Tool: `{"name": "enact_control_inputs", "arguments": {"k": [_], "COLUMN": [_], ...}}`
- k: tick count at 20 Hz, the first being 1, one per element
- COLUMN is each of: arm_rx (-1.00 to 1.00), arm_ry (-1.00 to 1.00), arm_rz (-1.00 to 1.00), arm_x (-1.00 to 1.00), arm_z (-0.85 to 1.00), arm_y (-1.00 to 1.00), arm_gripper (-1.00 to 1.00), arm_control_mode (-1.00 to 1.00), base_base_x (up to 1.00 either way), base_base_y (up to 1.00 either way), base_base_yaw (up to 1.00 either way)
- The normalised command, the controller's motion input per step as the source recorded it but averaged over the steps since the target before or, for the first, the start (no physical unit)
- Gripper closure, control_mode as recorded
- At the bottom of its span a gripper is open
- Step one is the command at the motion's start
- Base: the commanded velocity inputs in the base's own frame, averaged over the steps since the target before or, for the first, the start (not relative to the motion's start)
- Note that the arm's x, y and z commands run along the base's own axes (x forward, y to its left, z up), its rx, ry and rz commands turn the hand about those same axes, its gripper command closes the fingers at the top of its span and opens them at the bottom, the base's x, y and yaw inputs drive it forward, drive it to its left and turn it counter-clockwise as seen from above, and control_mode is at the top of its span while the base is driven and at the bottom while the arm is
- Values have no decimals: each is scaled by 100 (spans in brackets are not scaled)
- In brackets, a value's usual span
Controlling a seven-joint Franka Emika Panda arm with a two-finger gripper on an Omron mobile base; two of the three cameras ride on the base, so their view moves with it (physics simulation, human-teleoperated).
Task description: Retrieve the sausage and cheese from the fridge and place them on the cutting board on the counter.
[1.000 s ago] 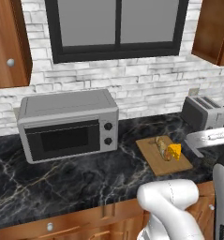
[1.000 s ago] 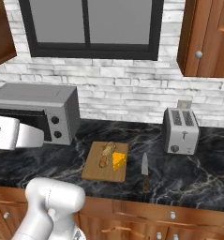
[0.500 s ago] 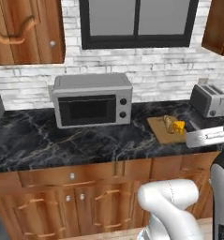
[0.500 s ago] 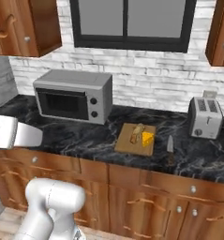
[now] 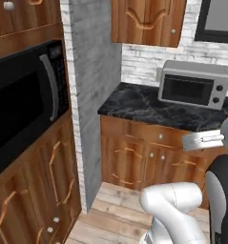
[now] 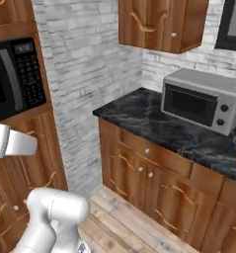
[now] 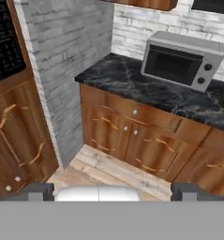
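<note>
While claw (image 7: 111,190) is spread (holding nothing) | microwave (image 7: 182,60) on counter (image 7: 132,82) | writing unreadable

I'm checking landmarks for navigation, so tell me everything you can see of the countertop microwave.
The microwave is a boxy silver-grey unit with a dark glass door and two round dark knobs stacked on its right-hand control panel. Its door is shut. It stands upright on the counter, black marble with white veins, its back towards the white brick wall and below a wooden wall cabinet. Nothing rests on top of it.
</note>
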Motion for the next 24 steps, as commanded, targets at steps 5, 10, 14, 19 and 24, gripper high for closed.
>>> {"name": "enact_control_inputs", "arguments": {"k": [5, 10, 14, 19, 24], "arm_rx": [0, 0, 0, 0, 0], "arm_ry": [0, 0, 0, 0, 0], "arm_rz": [0, 0, 0, 0, 0], "arm_x": [0, 0, 0, 0, 0], "arm_z": [0, 0, 0, 0, 0], "arm_y": [0, 0, 0, 0, 0], "arm_gripper": [-100, -100, -100, -100, -100], "arm_control_mode": [100, 100, 100, 100, 100], "base_base_x": [-40, -45, -96, -94, -54], "base_base_y": [77, 87, 100, 100, 87], "base_base_yaw": [93, 88, 53, 51, 87]}}
